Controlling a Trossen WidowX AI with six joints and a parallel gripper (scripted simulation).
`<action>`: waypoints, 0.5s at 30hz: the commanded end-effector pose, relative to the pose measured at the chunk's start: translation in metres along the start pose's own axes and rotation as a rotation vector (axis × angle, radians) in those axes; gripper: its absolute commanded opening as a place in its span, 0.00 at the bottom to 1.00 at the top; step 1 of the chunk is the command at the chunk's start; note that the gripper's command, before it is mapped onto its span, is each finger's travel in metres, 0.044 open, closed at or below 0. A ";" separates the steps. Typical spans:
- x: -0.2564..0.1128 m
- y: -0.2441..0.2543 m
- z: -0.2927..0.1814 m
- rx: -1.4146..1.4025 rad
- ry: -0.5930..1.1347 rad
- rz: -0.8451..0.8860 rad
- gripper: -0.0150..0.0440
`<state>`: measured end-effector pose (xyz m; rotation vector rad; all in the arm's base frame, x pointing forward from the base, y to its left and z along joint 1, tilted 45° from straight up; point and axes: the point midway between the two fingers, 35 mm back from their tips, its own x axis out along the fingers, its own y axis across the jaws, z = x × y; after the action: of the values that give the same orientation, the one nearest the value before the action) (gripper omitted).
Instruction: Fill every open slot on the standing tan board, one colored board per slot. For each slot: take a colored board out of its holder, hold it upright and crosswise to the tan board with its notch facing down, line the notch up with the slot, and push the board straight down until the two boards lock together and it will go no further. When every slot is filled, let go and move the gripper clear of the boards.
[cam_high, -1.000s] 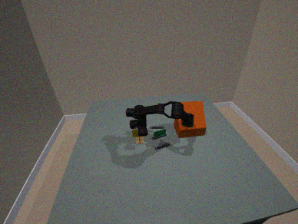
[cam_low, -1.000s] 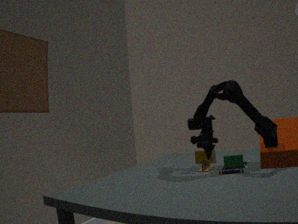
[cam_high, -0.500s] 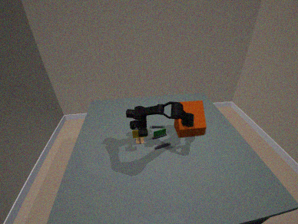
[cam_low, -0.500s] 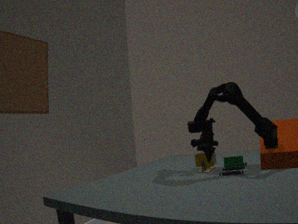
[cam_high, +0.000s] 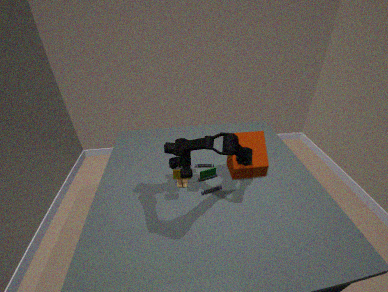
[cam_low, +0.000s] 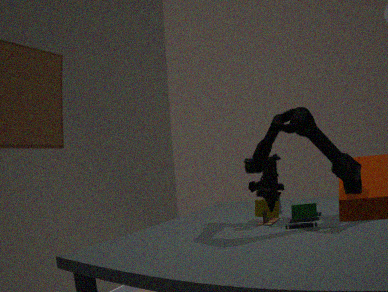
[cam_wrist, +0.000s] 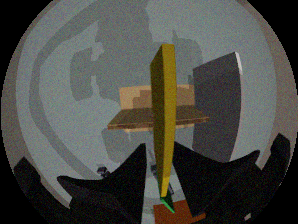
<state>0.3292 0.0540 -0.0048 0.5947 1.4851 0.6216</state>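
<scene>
The yellow board (cam_high: 177, 174) (cam_low: 259, 208) (cam_wrist: 169, 100) stands upright and crosswise over the tan board (cam_low: 266, 219) (cam_wrist: 125, 121), near its middle in the wrist view. Whether its notch is fully home on the tan board cannot be told. My gripper (cam_high: 185, 176) (cam_low: 271, 208) (cam_wrist: 157, 145) points down at the yellow board. Its black fingers stand a little apart on both sides of the board, with a thin gap, so it is open. The green board (cam_high: 208, 173) (cam_low: 304, 211) (cam_wrist: 168, 204) stands upright in its holder (cam_low: 301, 226), on the arm-base side.
Two low grey holders (cam_high: 204, 165) (cam_high: 211, 190) without boards lie on either side of the green board. A dark grey panel (cam_wrist: 217, 100) with a pale edge stands right of the yellow board in the wrist view. A large orange block (cam_high: 252, 150) (cam_low: 367, 175) stands under the arm's base.
</scene>
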 end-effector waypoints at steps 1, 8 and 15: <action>0.000 0.000 0.000 -0.001 0.000 -0.001 0.53; 0.000 0.000 0.000 -0.001 0.000 -0.001 0.53; -0.077 -0.001 0.000 0.003 0.001 -0.001 0.53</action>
<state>0.3293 0.0247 0.0231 0.6019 1.5021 0.6228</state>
